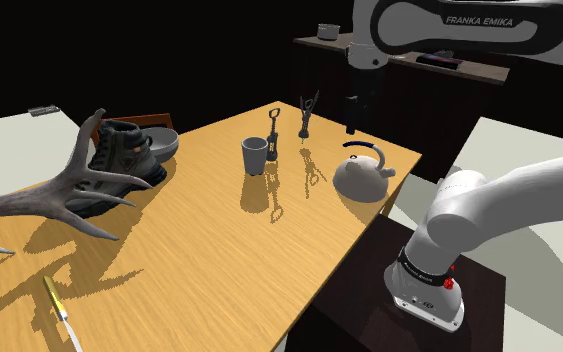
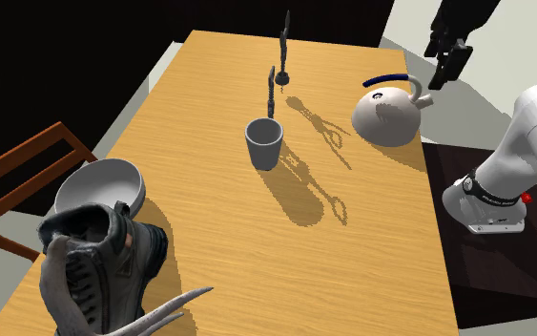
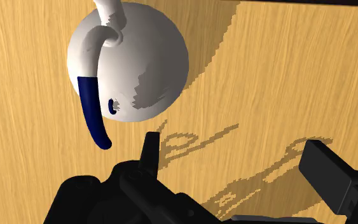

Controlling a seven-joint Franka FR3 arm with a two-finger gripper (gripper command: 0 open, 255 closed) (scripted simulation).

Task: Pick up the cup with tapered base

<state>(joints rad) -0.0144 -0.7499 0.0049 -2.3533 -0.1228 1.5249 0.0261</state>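
The grey cup [image 1: 255, 155] [image 2: 264, 143] stands upright and open-mouthed near the middle of the wooden bench [image 1: 219, 260] [image 2: 371, 239] [image 3: 266, 76], narrowing toward its base, with nothing touching it. Just behind it a dark corkscrew [image 1: 273, 135] [image 2: 271, 91] stands on end, and farther back a winged corkscrew [image 1: 307, 113] [image 2: 283, 48] does the same; both throw long shadows across the grain.

Toward the arm's side of the bench sits a white kettle [image 1: 361, 178] [image 2: 387, 116] [image 3: 133, 63] with a dark blue grip on its handle. The black end effector [image 1: 351, 122] [image 2: 444, 65] [image 3: 238, 165] hangs in the air beyond the kettle, well apart from the cup, its fingers spread wide with only bare wood and shadow between them.

At the bench's other end a grey bowl [image 1: 164, 143] [image 2: 99, 186] sits beside a dark boot [image 1: 119, 160] [image 2: 99, 267], and a pale antler [image 1: 49, 195] [image 2: 61, 286] reaches in over the boot. A wooden chair [image 2: 18, 181] stands at that edge.

The arm's base rests on a dark stand [image 1: 369, 290] just beside the bench. Behind, a low brown counter [image 1: 469, 70] carries a small pot [image 1: 327, 32], and a black area lies beyond it.
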